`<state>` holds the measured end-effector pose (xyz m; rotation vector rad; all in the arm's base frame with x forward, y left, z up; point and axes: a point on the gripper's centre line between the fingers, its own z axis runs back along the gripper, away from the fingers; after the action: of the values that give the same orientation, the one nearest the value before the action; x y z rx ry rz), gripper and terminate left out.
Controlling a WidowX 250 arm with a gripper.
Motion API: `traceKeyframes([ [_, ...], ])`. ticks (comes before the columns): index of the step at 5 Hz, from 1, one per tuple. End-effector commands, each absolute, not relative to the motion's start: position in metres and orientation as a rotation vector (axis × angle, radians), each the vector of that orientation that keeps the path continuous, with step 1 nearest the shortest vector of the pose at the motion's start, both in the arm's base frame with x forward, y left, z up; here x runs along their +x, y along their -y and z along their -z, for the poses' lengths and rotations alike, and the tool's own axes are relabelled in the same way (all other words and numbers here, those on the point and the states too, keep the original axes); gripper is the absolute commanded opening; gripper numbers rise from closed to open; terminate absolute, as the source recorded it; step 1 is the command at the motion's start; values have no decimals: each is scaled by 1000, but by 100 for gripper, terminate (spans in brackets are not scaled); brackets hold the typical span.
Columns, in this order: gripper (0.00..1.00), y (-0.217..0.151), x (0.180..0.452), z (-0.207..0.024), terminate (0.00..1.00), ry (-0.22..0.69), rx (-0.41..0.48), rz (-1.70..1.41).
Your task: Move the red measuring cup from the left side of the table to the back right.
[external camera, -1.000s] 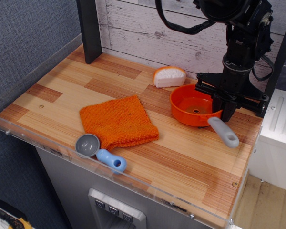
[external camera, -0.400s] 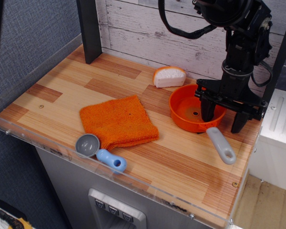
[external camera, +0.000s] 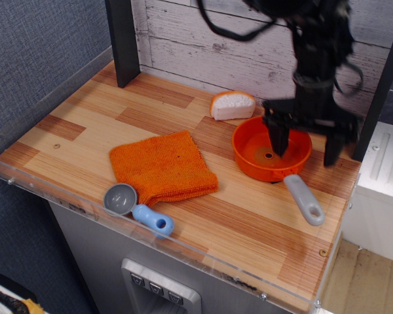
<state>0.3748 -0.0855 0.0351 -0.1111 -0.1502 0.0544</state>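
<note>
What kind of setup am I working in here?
Likely a mock kitchen counter in a lab: a striped wooden table with a clear acrylic rim, a whitewashed plank backdrop, and a red measuring cup.

cloth (external camera: pixel 162 167) left of measuring cup (external camera: pixel 270 157)

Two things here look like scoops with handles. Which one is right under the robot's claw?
The red measuring cup with the grey handle, below the open gripper. The small grey scoop with a blue handle lies far off, by the front rim.

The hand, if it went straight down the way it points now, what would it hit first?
Probably the red cup. The hand is open and points down; its left finger hangs over the cup's bowl, the other looks past the rim, over the table. Motion blur leaves depth unclear.
</note>
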Motion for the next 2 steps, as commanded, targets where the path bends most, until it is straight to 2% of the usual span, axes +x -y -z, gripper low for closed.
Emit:
traceKeyframes([
  [1, 100, 50, 377, -128, 0, 419, -204, -152],
  [2, 100, 35, 373, -159, 0, 506, -201, -181],
])
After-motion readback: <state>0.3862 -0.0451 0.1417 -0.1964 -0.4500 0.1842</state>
